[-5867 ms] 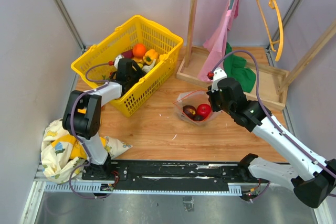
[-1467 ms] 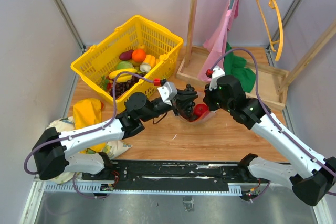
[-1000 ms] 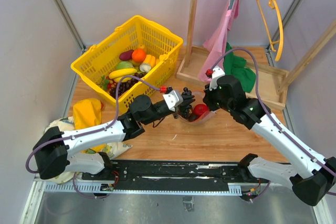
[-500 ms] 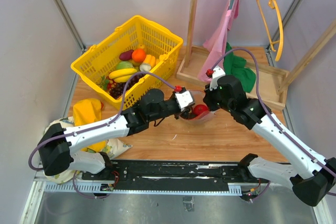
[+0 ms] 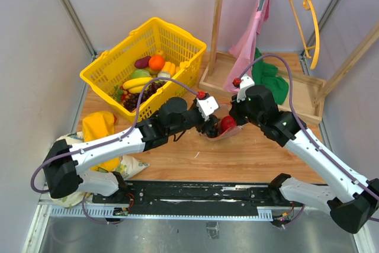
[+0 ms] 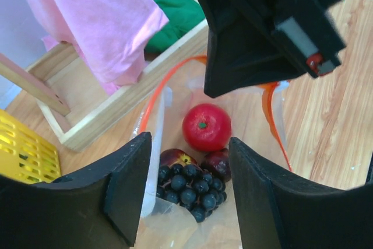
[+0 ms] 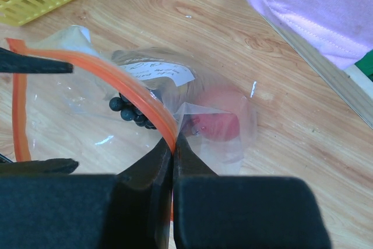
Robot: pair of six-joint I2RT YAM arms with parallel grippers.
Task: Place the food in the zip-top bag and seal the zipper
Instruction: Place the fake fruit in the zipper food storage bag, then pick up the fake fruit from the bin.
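- The zip-top bag [image 5: 220, 132] lies on the wooden table [image 5: 237, 158] at the middle of the top view, between the two grippers, with its mouth gaping wide.
- The zipper [image 6: 157, 94] is unsealed; its red-orange strip curves around the open mouth.
- Inside, at the centre of the left wrist view, lie a red apple [image 6: 206, 127], a bunch of dark grapes [image 6: 189, 188] and two dark red pieces [image 6: 178, 158].
- The right gripper [image 7: 173, 147] is clenched on the zipper edge, holding the mouth up near the white label [image 7: 160, 73].
- The left gripper [image 6: 187, 144] hangs over the mouth with its jaws apart and nothing between them.
- The yellow mesh basket [image 5: 177, 45], upper left of the top view, holds an orange [image 5: 156, 62], bananas [image 5: 137, 82], a pepper [image 5: 170, 67], a second grape bunch [image 5: 137, 98] and green and purple pieces.
- My judgement: past halfway. Now the zipper must be pressed shut along its length.
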